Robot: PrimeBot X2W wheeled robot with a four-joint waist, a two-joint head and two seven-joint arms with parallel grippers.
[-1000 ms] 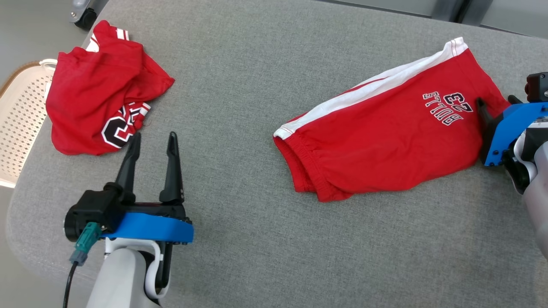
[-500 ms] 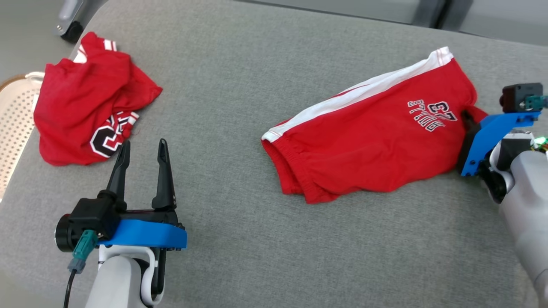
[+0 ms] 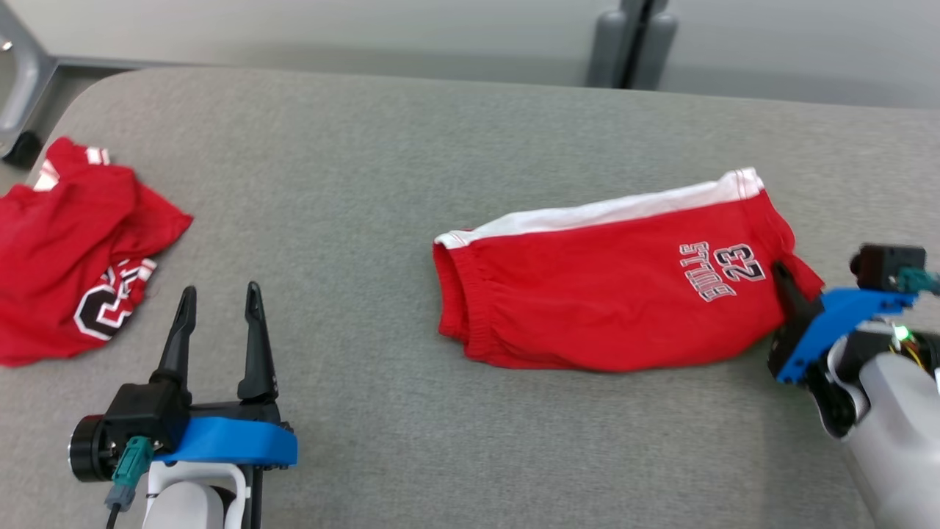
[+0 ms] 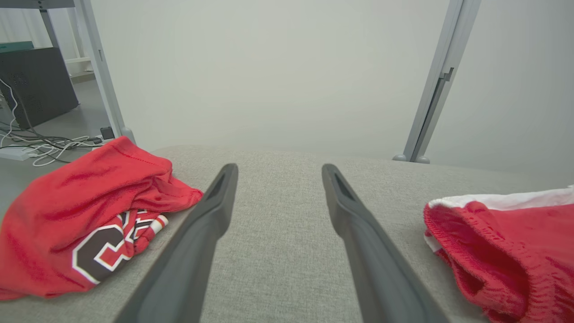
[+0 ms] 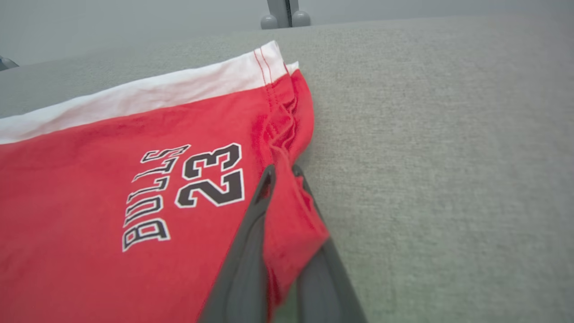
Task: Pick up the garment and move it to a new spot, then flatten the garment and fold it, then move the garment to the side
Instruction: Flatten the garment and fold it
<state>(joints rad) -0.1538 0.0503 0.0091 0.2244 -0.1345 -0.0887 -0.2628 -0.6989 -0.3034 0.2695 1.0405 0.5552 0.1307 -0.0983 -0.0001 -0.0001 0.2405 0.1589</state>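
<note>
Down at the near left corner of the grey padded worktop [image 3: 382,184], the left gripper [image 3: 220,290] hangs idle. Its two dark fingers are spread wide with nothing between them, pointing toward the far edge.

Over by the right edge, the right gripper [image 3: 784,283] is clenched on the red shorts [image 3: 602,308]: a fold of the leg hem is nipped between its fingers, just beside the "BULLS 23" print. The shorts lie fairly flat on the right half of the worktop, waistband toward the middle, white stripe along the far side.

This looks like the start of the pick-up, and it's a one-corner grip. I'd say the lift wants to be slow and straight up until the waistband clears, or the cloth may slip out or bunch. Whether both layers are caught, I can't tell. The free left gripper looks well placed to take the waistband end.

Further off, at the left edge, a crumpled red jersey [image 3: 66,250] sits well apart from the shorts. Best to steer clear of it when choosing the new spot.
</note>
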